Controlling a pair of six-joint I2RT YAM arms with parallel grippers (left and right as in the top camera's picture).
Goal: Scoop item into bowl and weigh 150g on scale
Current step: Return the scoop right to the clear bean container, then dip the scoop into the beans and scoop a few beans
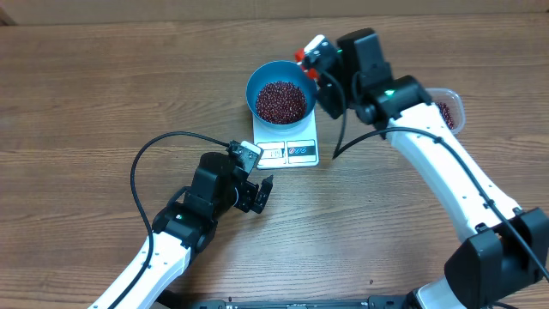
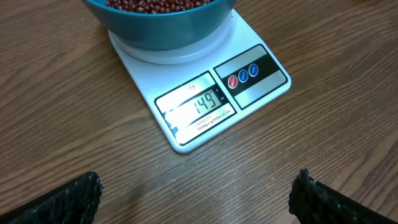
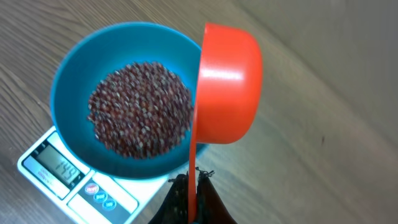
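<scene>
The beans (image 1: pixel 280 101) lie heaped in the blue bowl (image 1: pixel 254 86), which sits on the 12 o'clock end of the white scale (image 1: pixel 290 154), whose display (image 2: pixel 198 102) reads 149. The right gripper (image 3: pixel 191 198) has its jaws pinched on the handle of an orange scoop (image 3: pixel 227 93), tipped on its side at the bowl's 2 o'clock rim. The left gripper (image 2: pixel 196 196) hovers at the scale's 7 o'clock, its jaws spread wide.

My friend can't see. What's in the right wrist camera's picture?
An orange scoop, held by its handle in the shut right gripper, is tipped on its side at the rim of a blue bowl. The bowl holds a heap of small red-brown beans and stands on a white scale on a wooden table.
</scene>
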